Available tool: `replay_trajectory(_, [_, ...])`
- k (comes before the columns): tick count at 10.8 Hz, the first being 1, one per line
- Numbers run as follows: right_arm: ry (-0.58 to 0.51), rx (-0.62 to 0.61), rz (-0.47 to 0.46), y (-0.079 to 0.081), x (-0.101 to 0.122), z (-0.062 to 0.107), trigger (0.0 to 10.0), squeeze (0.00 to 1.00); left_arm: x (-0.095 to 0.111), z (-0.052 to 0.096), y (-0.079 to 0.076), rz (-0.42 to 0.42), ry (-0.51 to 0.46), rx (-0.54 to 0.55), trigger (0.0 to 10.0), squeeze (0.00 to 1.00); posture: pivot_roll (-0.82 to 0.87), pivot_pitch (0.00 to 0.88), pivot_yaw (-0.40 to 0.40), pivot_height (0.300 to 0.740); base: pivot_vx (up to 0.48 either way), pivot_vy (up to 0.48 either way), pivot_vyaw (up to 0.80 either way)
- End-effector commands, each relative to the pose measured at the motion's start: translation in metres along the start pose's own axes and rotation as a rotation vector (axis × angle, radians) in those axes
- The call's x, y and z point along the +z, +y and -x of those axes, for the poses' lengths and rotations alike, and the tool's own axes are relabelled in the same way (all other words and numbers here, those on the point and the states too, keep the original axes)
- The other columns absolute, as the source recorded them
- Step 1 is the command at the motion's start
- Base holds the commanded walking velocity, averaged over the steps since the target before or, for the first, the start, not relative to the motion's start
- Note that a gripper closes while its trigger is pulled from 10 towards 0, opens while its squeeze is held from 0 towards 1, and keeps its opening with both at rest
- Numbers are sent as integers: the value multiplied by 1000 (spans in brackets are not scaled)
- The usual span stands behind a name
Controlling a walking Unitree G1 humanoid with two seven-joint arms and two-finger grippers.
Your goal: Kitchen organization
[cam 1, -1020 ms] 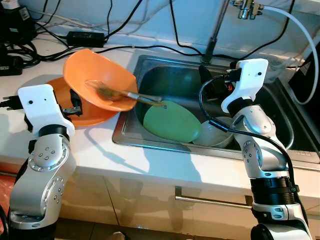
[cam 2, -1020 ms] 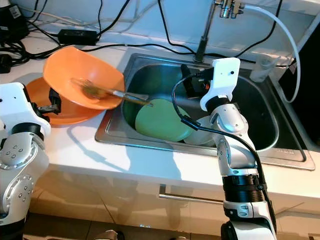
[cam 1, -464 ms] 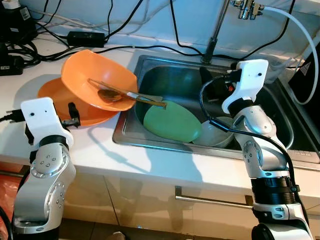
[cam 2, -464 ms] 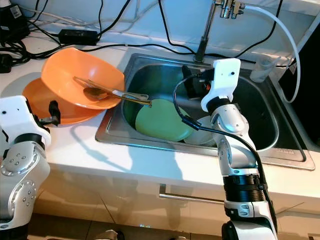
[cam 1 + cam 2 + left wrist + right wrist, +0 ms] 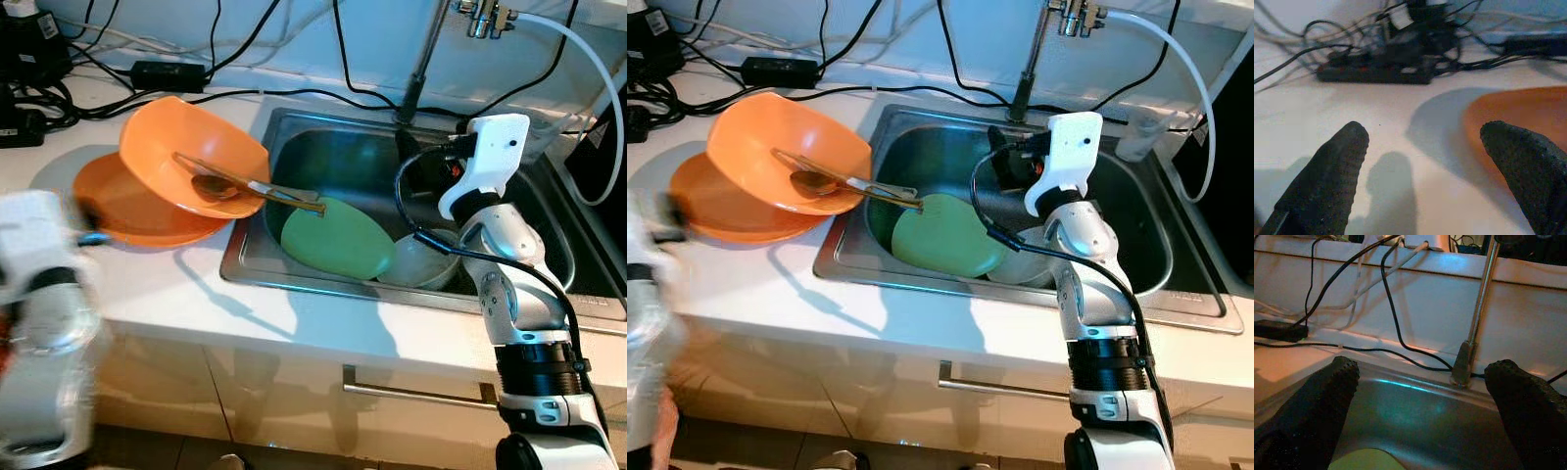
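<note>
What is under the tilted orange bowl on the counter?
The orange bowl leans on an orange plate lying on the counter. A spoon lies inside the bowl, its handle reaching over the sink. Anything between the bowl and the plate is hidden.

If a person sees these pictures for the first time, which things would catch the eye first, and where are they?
First the orange bowl, tilted on an orange plate on the white counter left of the sink, with a spoon lying in it and reaching over the sink edge. Next the green plate leaning inside the sink beside a white bowl. The right tool hangs open above the sink, facing the tap.
</note>
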State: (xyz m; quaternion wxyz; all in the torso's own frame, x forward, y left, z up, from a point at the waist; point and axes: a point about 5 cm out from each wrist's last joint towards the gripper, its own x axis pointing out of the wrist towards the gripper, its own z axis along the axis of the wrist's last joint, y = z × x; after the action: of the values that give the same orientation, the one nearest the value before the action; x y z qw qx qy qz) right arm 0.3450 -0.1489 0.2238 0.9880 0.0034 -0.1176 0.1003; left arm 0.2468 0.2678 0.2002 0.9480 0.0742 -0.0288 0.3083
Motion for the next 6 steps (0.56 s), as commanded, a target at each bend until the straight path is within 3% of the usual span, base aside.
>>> replay_trajectory(1, [-19, -12, 4, -6, 5, -2, 10000, 0, 1, 2, 4, -11, -11, 29, 10000, 0, 62, 70, -89, 740, 0, 0, 0])
replay_trajectory(2, [-21, -6, 4, -6, 6, -3, 10000, 0, 8, 2, 5, -18, -50, 30, 10000, 0, 65, 67, -93, 740, 0, 0, 0])
replay_trajectory(4, [-27, -5, 3, -5, 6, -4, 10000, 0, 30, -1, -14, 1, -158, -80, 10000, 0, 63, 62, -90, 740, 0, 0, 0])
replay_trajectory(6, [-32, -12, 3, -5, 6, -3, 10000, 0, 50, -13, -24, -27, -256, -125, 10000, 0, 56, 59, -78, 740, 0, 0, 0])
